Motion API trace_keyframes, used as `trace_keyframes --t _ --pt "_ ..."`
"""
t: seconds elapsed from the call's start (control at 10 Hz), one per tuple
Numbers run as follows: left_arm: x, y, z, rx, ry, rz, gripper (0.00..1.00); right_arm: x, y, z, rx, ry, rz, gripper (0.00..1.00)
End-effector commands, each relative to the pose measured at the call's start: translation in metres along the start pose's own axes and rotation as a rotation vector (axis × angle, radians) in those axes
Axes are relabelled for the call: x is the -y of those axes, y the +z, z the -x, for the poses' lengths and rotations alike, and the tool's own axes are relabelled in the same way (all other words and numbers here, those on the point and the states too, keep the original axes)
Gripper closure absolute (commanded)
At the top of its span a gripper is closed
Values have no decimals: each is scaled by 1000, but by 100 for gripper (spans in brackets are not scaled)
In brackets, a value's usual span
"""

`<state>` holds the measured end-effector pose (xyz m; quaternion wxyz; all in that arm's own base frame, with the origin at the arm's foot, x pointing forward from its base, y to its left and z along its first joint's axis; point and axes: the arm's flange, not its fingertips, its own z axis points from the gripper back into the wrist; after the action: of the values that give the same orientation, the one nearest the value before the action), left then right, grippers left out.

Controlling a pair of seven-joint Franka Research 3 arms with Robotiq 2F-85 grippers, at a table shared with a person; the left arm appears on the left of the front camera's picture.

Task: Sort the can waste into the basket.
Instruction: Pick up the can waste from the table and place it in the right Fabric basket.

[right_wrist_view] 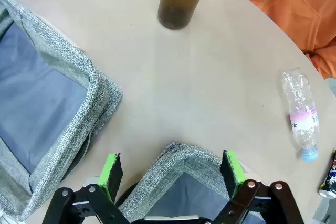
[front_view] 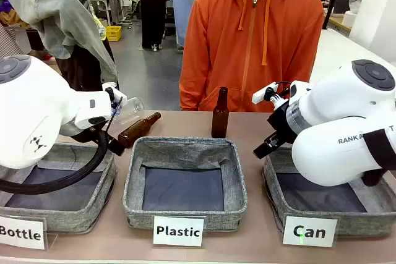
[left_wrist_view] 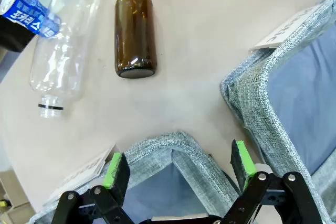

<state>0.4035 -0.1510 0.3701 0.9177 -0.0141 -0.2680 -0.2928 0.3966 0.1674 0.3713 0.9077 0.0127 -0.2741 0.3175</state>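
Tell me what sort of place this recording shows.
Likely a robotics lab staged for waste sorting: the Bottle basket, Plastic basket and Can basket on one table, a person opposite.

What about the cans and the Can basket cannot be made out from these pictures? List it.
Blue can: left wrist view, near the top-left corner; one end seen only through the clear bottle.
Dark can: right wrist view, cut by the right edge; too small to read its logo.
Can basket: front view, the right arm covers part of its floor and far wall.
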Motion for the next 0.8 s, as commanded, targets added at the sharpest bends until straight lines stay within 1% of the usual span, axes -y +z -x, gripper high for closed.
trace_keyframes --t 0.0,0.7 --pt "0 0 0 0 0 0 0 0 0 0 0 0 0 0" --pt "0 0 0 0 0 0 0 0 0 0 0 0 0 0"
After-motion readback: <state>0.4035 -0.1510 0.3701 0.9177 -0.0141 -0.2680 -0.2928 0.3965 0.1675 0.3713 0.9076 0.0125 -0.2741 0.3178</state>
